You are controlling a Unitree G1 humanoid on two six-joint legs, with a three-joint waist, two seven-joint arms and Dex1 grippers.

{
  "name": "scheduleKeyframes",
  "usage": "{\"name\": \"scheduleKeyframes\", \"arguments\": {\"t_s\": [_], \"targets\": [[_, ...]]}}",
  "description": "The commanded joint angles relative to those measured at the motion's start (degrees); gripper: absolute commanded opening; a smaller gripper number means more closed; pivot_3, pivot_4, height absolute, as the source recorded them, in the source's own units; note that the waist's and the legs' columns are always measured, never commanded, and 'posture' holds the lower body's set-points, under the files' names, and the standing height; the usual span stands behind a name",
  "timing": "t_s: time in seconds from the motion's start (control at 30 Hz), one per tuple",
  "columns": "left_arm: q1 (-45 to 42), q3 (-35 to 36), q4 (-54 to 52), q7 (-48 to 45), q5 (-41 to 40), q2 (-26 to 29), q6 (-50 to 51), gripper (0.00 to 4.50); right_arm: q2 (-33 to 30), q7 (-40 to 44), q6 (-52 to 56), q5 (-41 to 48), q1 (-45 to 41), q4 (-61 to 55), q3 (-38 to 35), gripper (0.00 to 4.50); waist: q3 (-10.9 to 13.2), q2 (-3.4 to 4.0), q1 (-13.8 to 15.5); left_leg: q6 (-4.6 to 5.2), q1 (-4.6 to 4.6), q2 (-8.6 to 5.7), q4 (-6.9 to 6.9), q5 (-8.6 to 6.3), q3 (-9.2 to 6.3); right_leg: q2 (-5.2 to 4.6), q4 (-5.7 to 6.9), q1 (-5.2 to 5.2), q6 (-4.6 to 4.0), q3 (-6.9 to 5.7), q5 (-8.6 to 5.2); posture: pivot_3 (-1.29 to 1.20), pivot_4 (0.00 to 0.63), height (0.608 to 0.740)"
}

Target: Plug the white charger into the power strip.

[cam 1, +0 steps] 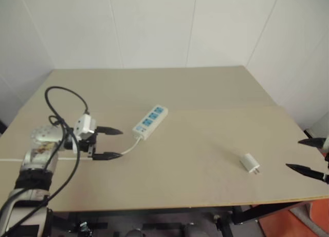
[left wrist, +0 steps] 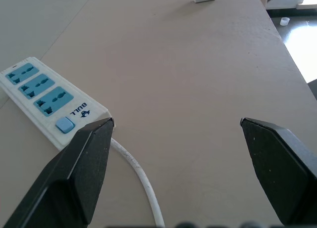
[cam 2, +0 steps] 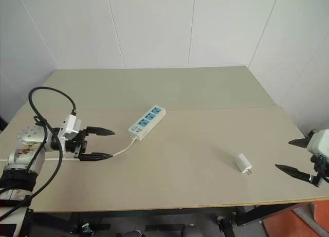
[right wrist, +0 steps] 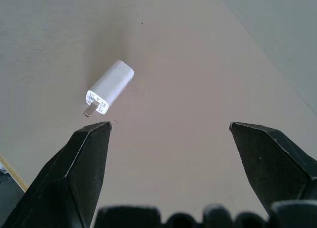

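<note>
The white charger (cam 1: 250, 162) lies on its side on the right part of the table, its prongs toward the front edge; it is also in the right wrist view (right wrist: 110, 87). The power strip (cam 1: 150, 122) lies left of centre with three blue socket faces up and its thin cord (cam 1: 129, 146) trailing toward my left gripper. My left gripper (cam 1: 111, 143) stands open just left of the strip's switch end, holding nothing. My right gripper (cam 2: 297, 156) is open at the table's right edge, a short way right of the charger and apart from it.
The table (cam 1: 195, 108) is a beige board with a seam across its middle, set against white walls. A black cable (cam 1: 61, 119) loops over my left arm. Orange floor (cam 1: 288, 224) shows past the front right corner.
</note>
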Motion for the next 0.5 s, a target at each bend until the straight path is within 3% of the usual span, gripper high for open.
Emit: {"name": "scheduleKeyframes", "arguments": {"t_s": [0.03, 0.13, 0.3, 0.43, 0.5], "targets": [[-4.0, -1.4, 2.7, -0.5, -1.0, 2.0, -0.7, 4.46, 0.3, -1.3, 1.3, 0.8, 0.1, -3.1, -3.3, 4.50, 0.0, -0.01, 0.0, 0.00, 0.00, 0.00, 0.00, 0.00, -0.01, 0.00, 0.00, 0.00, 0.00, 0.00, 0.00, 0.00, 0.150, 0.740], [-6.6, -3.7, 5.6, -0.5, -2.3, 2.9, 0.5, 4.46, 0.5, -2.1, 2.6, 0.6, 0.5, -4.9, -3.7, 4.50, 0.0, 0.00, 0.0, 0.00, -0.02, -0.01, 0.02, 0.00, -0.01, 0.00, -0.01, 0.00, 0.01, -0.01, 0.00, 0.00, 0.150, 0.740], [-11.0, -14.0, 7.6, -0.5, -8.4, 9.2, 1.8, 4.46, 0.0, -1.4, 8.1, 3.2, 0.4, -8.6, -5.6, 4.50, 0.0, -0.02, -0.1, 0.00, -0.16, 0.00, 0.02, 0.00, -0.02, 0.00, 0.05, -0.15, 0.01, 0.00, -0.01, 0.00, 0.150, 0.740], [-15.8, -19.0, 13.1, -0.5, -8.9, 8.9, -0.4, 4.46, 1.2, -1.6, 8.1, 2.7, 1.7, -10.6, -5.3, 4.50, 0.0, -0.02, 0.3, 0.00, -0.07, -0.03, 0.08, 0.00, -0.04, 0.00, 0.08, -0.03, 0.02, -0.02, -0.01, 0.00, 0.150, 0.740], [-17.3, -16.4, 16.4, -0.3, -7.0, 5.9, -3.5, 4.46, 1.6, -2.5, 8.0, 2.5, 1.2, -10.6, -5.1, 4.50, 0.0, -0.02, 0.2, 0.00, -0.08, -0.04, 0.06, 0.00, -0.02, -0.01, 0.02, -0.02, 0.05, -0.01, -0.03, 0.00, 0.150, 0.740]]}}
